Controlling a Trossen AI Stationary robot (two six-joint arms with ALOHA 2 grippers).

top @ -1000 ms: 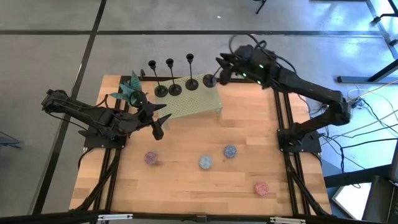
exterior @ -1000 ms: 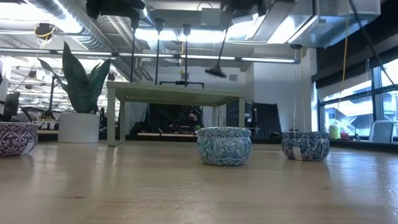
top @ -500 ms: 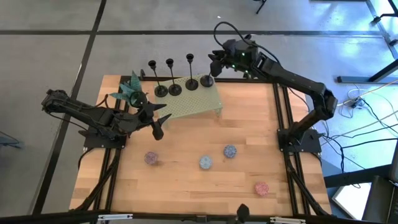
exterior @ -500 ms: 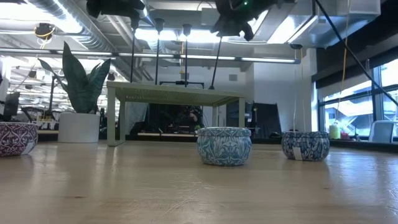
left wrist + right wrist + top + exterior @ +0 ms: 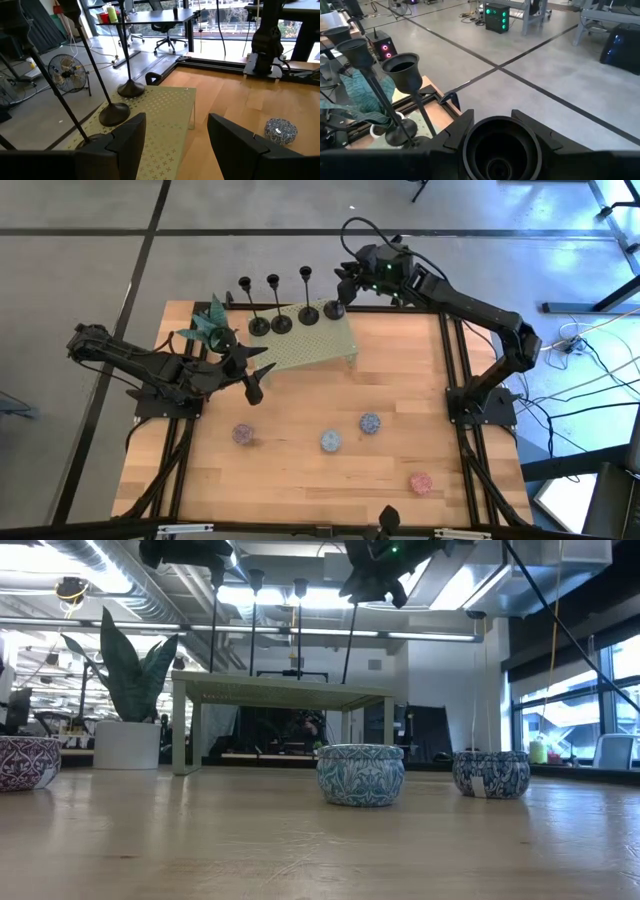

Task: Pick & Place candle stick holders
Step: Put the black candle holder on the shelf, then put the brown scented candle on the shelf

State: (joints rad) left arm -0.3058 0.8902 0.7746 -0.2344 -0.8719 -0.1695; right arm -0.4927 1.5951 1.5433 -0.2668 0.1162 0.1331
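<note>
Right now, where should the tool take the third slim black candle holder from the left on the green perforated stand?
At its small cup, from the side: the thin stem stands upright, and neighbouring bases crowd both sides. The right tool grips the next holder the same way.

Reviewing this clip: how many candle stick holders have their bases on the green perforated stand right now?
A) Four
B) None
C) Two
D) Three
A: the high view shows four round bases in a row along the back edge of the stand, the rightmost holder with its cup between the fingers of the right gripper.
</note>
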